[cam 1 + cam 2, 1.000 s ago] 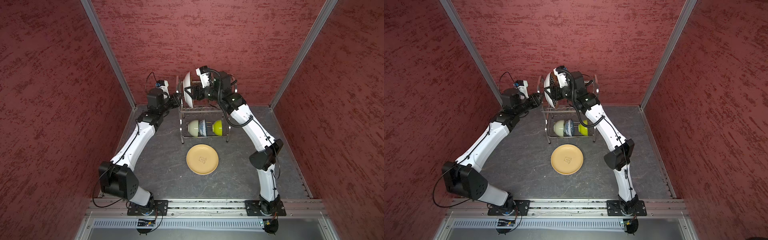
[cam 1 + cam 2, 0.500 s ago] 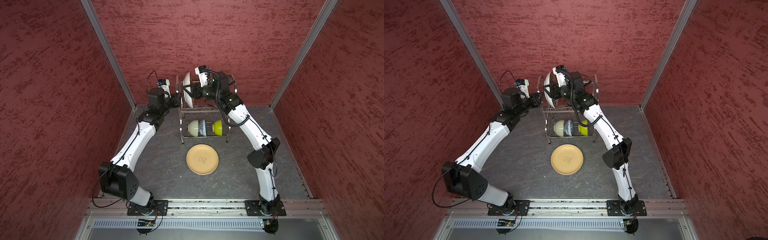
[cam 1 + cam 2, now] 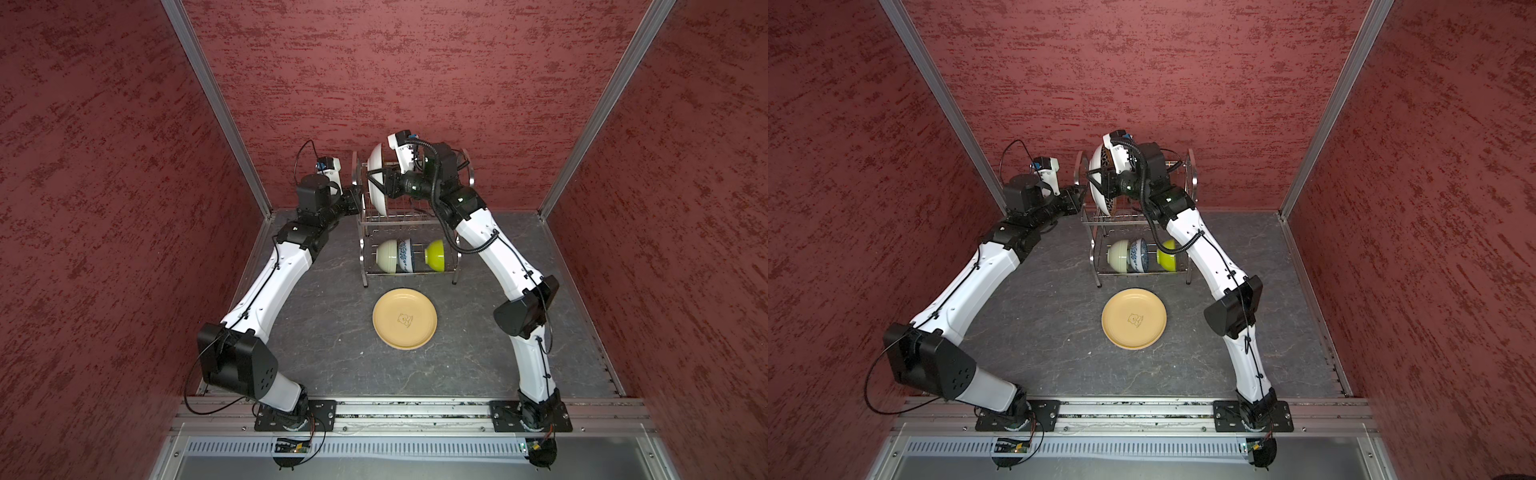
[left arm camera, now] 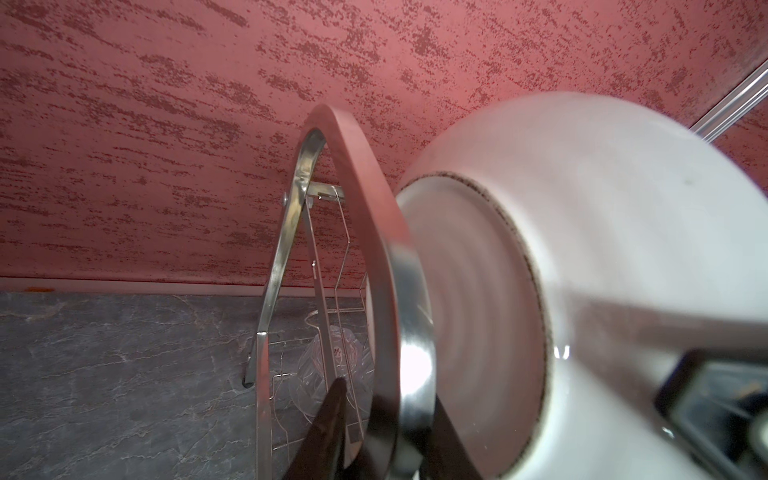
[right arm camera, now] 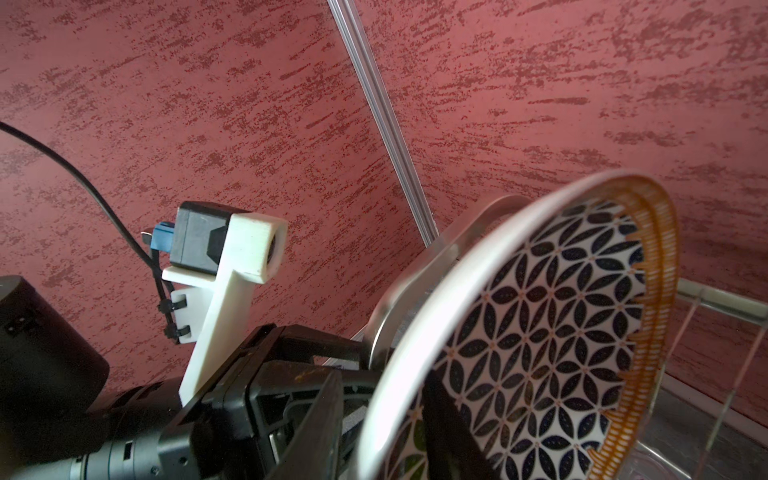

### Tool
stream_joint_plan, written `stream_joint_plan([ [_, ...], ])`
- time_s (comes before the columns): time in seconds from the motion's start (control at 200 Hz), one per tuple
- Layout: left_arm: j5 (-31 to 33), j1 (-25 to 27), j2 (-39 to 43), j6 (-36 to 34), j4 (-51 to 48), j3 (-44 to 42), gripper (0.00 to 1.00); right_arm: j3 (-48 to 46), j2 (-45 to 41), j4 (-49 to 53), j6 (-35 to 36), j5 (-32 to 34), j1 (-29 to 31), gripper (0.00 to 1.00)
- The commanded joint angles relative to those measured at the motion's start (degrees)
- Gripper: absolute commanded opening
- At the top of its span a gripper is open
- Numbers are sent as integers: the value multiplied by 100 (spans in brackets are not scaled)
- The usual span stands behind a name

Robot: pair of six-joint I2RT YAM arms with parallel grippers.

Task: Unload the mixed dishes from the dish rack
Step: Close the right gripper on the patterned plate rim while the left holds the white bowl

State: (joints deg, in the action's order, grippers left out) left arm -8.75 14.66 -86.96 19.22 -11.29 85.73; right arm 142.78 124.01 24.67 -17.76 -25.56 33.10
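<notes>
Right jaws are still closing around the geometric plate [image 5: 540, 332] rim while left jaws seemingly pinch the dish rack [image 4: 409, 332] frame.

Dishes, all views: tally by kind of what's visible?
Plates: 2, the pale yellow plate on the table and the geometric plate in the dish rack
Bowls: 3, the cream-green bowl, blue-floral bowl and lime bowl, lower tier
Glasses: 1, a clear glass behind the wires; more may be hidden
Total: 6
</notes>
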Motion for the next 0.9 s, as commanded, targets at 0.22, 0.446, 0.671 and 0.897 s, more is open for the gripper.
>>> stream_joint_plan([
  [0.22,18,37,17,425,-18,207,25,145,-41,133,-76,25,-49,17],
  [0.446,26,37,-80,415,-66,263,25,144,-157,222,-291,58,-49,8],
  [0.671,21,37,-111,394,-146,339,25,145,-267,219,-486,-83,-50,0],
  [0.897,26,42,-15,367,-186,322,25,145,-394,123,-739,-355,-49,0],
])
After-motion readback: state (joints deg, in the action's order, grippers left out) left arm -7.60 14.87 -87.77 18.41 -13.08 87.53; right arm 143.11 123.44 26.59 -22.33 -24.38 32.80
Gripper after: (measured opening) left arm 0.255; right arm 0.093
